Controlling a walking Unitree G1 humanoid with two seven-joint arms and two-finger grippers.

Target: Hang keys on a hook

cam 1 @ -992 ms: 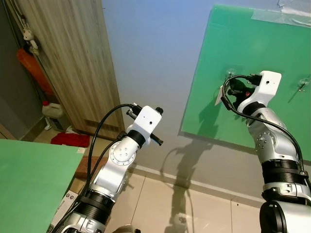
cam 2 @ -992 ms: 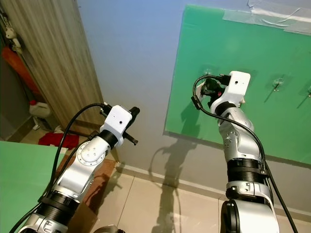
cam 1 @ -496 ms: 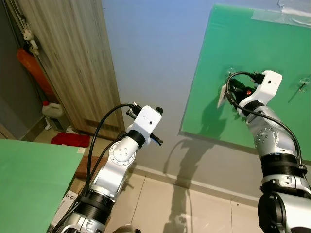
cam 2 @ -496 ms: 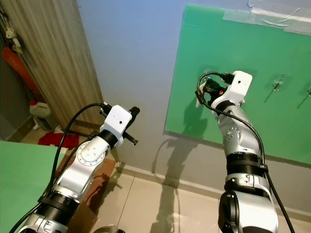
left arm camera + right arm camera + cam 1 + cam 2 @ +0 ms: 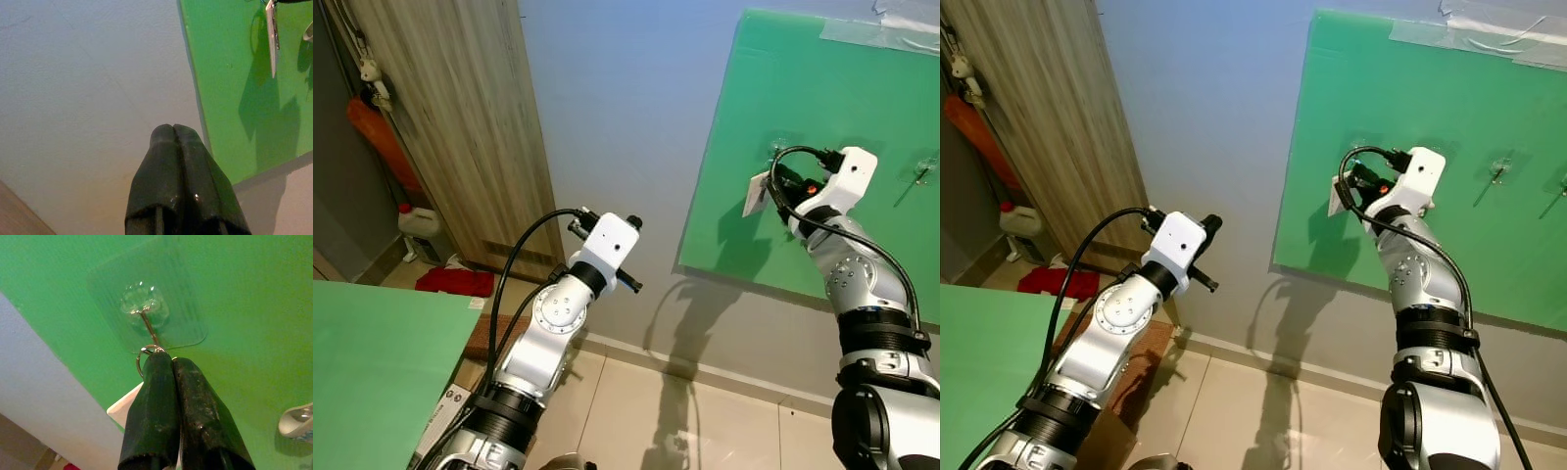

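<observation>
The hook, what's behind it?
Behind the hook is a clear sticky pad stuck on the green board. The right gripper, shut on the key ring, covers the hook's tip, so whether the ring is on cannot be seen.

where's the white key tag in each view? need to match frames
Left eye: white key tag at the right gripper, on the green board.
Right eye: same tag, left of the right wrist.
Left wrist: seen edge-on as a thin sliver against the board.
Right wrist: white corner beside the closed fingers, below the clear hook.
Shared landmark: the green board's left edge.
</observation>
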